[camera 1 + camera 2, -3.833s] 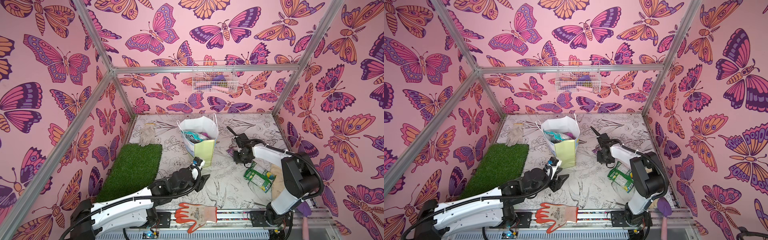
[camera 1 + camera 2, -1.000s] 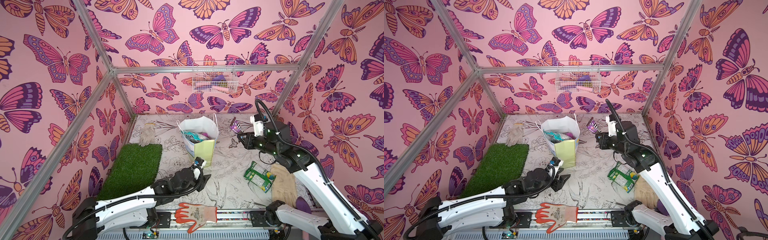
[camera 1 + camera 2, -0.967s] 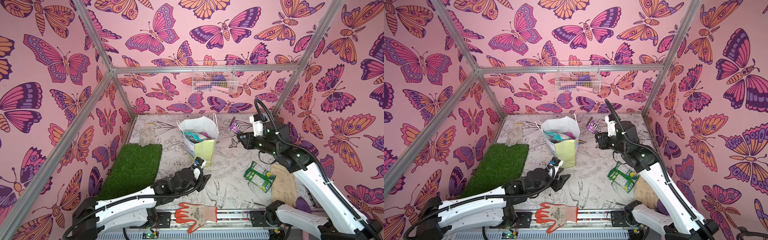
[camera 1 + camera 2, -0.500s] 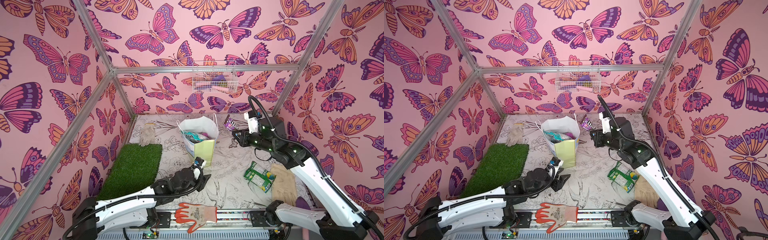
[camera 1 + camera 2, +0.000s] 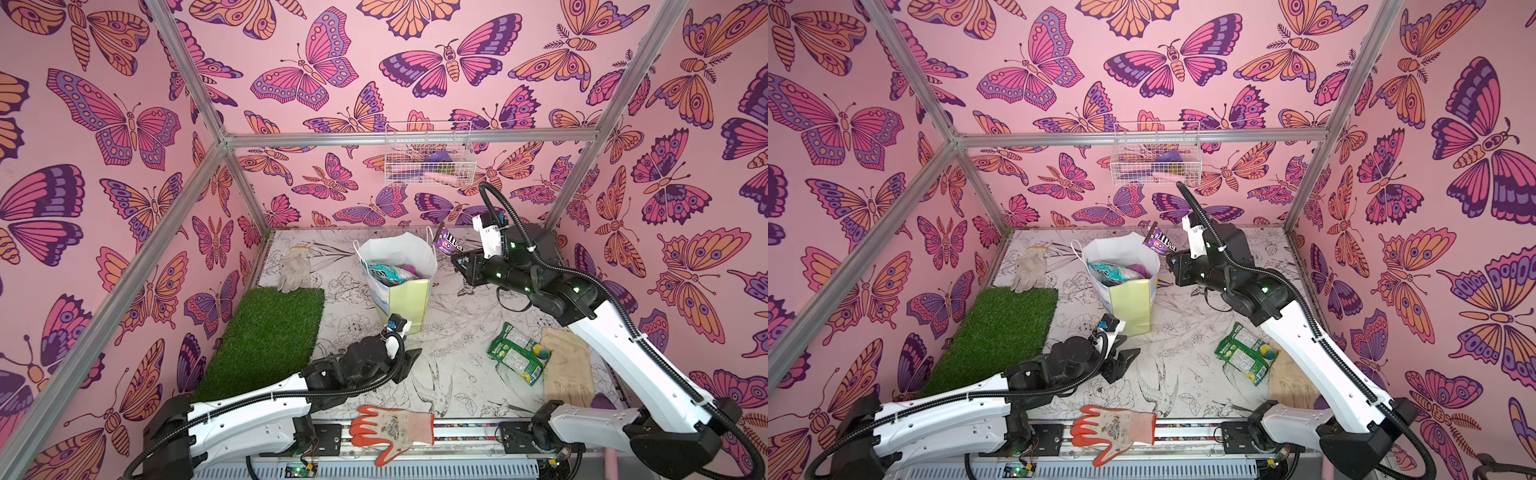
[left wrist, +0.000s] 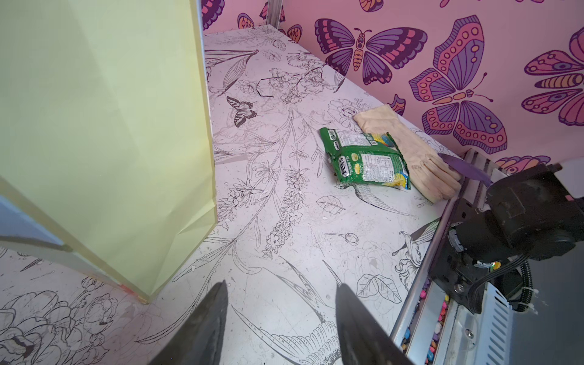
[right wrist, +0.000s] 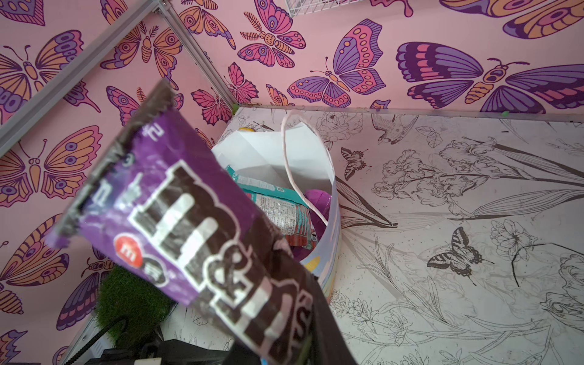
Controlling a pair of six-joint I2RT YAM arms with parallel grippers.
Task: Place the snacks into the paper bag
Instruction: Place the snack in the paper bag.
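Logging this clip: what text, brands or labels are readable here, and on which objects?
"m&m's": dark brown and purple glossy packet; its smaller print is blurred.
"FOX'S" and "SPRING TEA": flat green-and-yellow snack bag; fine print too small.
Teal packet in the white-lined paper gift bag: print too small to read.

Robot lab test cell: aluminium frame (image 5: 311, 140), butterfly-print walls (image 5: 415, 104), arms (image 5: 249, 409) bolted on base rail (image 5: 457, 432)
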